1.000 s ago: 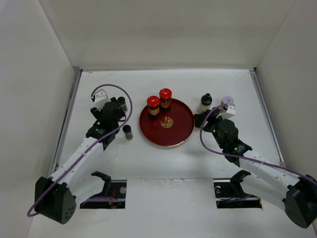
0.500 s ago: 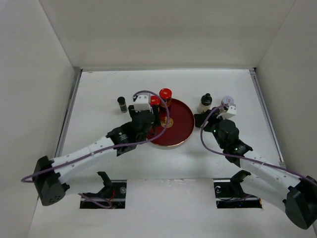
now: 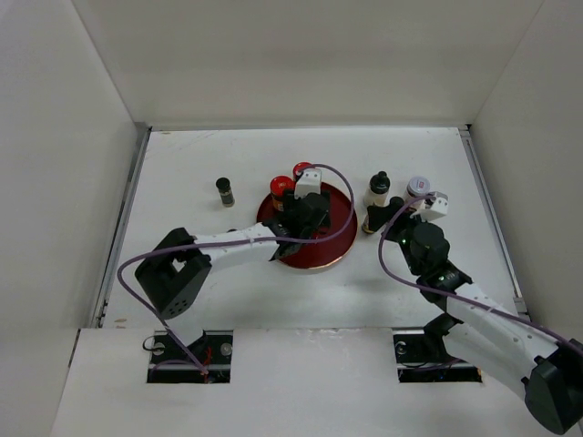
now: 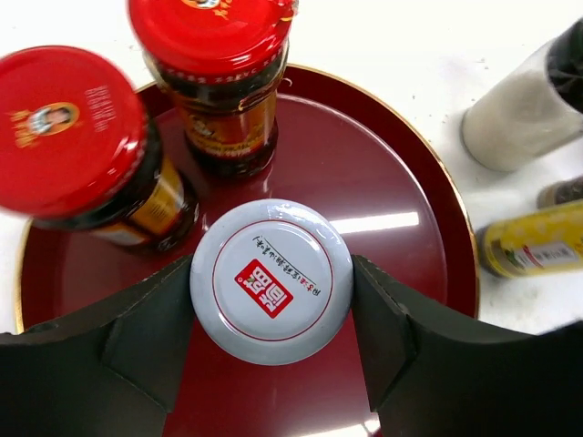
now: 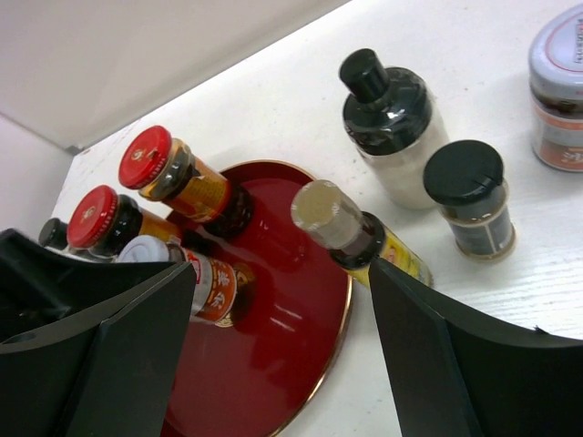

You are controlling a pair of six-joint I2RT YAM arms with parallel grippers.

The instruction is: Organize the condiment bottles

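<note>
- The left gripper (image 4: 271, 302) is clamped across the white-lidded jar with a red logo (image 4: 271, 280).
- This jar is upright over the round dark-red tray (image 4: 393, 175), just beside two red-capped glass jars (image 4: 68, 132). Contact with the tray cannot be confirmed.
- The right gripper (image 5: 278, 273) is spread wide and empty, facing a yellow-labelled, pale-capped bottle (image 5: 364, 232) at the tray's rim.
- Step judged: setting the jar onto the tray.
- The next move calls for release, then a straight lift clear of the red caps.

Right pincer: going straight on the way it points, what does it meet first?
Probably the yellow-labelled bottle, centred ahead of the open right pincer, beside the red tray; depth is unclear.
</note>
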